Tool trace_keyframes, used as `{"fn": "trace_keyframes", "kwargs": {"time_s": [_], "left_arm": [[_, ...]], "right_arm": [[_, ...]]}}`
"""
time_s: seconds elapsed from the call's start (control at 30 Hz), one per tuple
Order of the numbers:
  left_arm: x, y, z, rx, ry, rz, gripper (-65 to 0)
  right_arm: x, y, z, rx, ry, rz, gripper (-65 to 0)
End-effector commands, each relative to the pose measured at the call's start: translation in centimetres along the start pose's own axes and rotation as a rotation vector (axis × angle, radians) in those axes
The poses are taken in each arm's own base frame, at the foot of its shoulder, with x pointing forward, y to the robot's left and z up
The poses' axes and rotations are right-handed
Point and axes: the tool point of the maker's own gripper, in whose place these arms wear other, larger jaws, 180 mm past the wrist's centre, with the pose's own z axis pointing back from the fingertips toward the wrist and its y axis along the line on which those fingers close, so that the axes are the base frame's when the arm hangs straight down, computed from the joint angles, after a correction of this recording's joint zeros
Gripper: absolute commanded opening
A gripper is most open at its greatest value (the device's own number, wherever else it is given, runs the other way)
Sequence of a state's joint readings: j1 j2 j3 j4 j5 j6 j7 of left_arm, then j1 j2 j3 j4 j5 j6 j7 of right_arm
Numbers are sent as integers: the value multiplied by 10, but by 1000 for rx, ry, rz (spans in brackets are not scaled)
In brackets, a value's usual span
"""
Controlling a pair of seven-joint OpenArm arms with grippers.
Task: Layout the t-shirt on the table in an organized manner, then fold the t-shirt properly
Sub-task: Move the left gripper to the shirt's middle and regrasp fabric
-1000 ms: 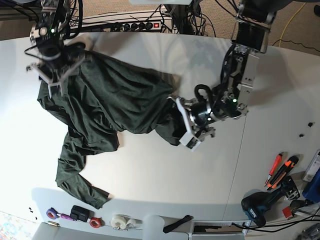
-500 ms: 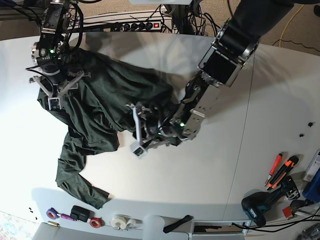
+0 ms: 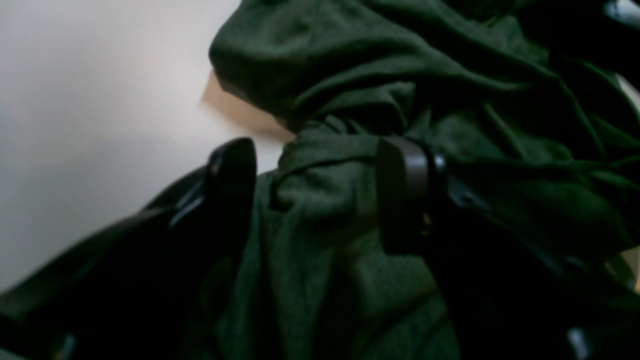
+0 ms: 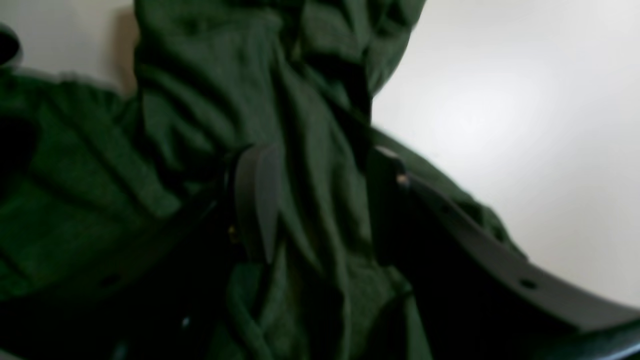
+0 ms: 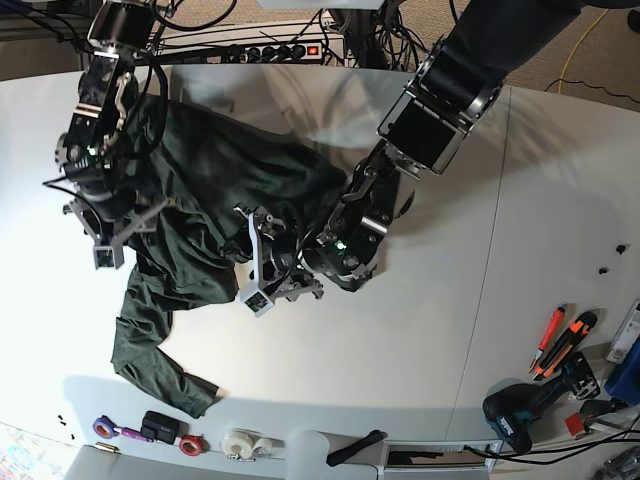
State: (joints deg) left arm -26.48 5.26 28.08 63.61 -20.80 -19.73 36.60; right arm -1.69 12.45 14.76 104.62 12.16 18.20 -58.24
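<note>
The dark green t-shirt (image 5: pixel 215 185) lies crumpled on the white table (image 5: pixel 420 350), one long sleeve (image 5: pixel 150 350) trailing toward the front left. My left gripper (image 5: pixel 252 262) is low over the shirt's middle front edge, jaws apart. In the left wrist view the left gripper (image 3: pixel 320 195) has a bunched fold of the t-shirt (image 3: pixel 320 210) between its fingers (image 3: pixel 405 190). My right gripper (image 5: pixel 125 232) is at the shirt's left edge, jaws apart. In the right wrist view the right gripper (image 4: pixel 320 200) straddles pleated cloth of the t-shirt (image 4: pixel 210 100).
Orange cutters (image 5: pixel 560 340) and a drill (image 5: pixel 520 415) lie at the front right. Tape rolls (image 5: pixel 240 442) and small items line the front edge. A power strip (image 5: pixel 280 50) and cables run along the back. The table seam (image 5: pixel 480 300) runs right of the left arm.
My left gripper has swept left across the shirt's lower edge. My right gripper has moved down along the shirt's left side. The shirt's right lobe now lies under the left arm.
</note>
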Motion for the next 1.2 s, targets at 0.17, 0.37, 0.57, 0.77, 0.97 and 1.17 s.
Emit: {"fn": "trace_keyframes", "kwargs": {"time_s": [0.17, 0.37, 0.57, 0.77, 0.97, 1.17], "left_arm": [[4, 4, -6, -4, -25, 21, -301], [10, 2, -5, -24, -37, 13, -451], [11, -6, -4, -69, -38, -21, -650], [26, -4, 10, -69, -67, -48, -650], [41, -5, 48, -94, -79, -121, -650], [31, -15, 85, -105, -67, -180, -650]], "right_arm": [[10, 24, -33, 83, -2, 20, -367], [-4, 42, -70, 132, 78, 32, -367], [-26, 37, -95, 129, 185, 10, -367], [-41, 34, -97, 117, 228, 15, -367], [-43, 33, -97, 110, 238, 21, -367], [-43, 33, -97, 110, 239, 21, -367]]}}
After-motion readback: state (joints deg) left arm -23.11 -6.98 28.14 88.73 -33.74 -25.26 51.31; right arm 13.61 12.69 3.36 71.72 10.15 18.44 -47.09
